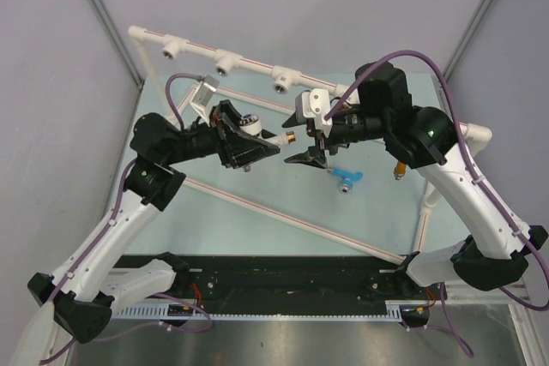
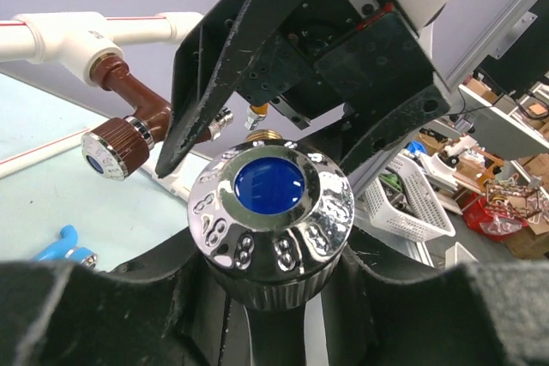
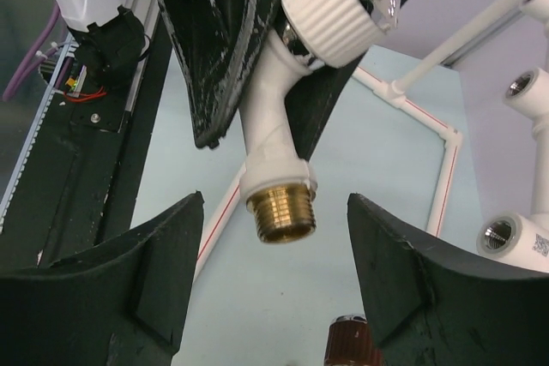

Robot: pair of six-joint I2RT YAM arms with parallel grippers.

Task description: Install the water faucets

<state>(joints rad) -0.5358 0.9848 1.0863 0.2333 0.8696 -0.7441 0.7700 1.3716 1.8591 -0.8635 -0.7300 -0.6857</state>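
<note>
My left gripper [image 1: 262, 139] is shut on the white faucet [image 1: 255, 129] and holds it in the air, brass threaded end [image 1: 292, 136] pointing right. In the left wrist view its chrome cap with a blue centre [image 2: 270, 210] fills the middle. My right gripper [image 1: 307, 135] is open, one finger on each side of the brass end [image 3: 281, 207] without touching it. The brown faucet [image 2: 129, 117] sits screwed into a tee socket of the white pipe frame [image 2: 60, 36]. The light blue faucet [image 1: 347, 179] lies on the table. An orange-yellow faucet [image 1: 398, 168] shows partly under my right forearm.
The white pipe frame [image 1: 257, 73] runs along the back with several open tee sockets [image 1: 225, 63], three of them also in the right wrist view [image 3: 506, 237]. A lower pipe [image 1: 283, 212] crosses the teal table diagonally. Grey walls stand left and right.
</note>
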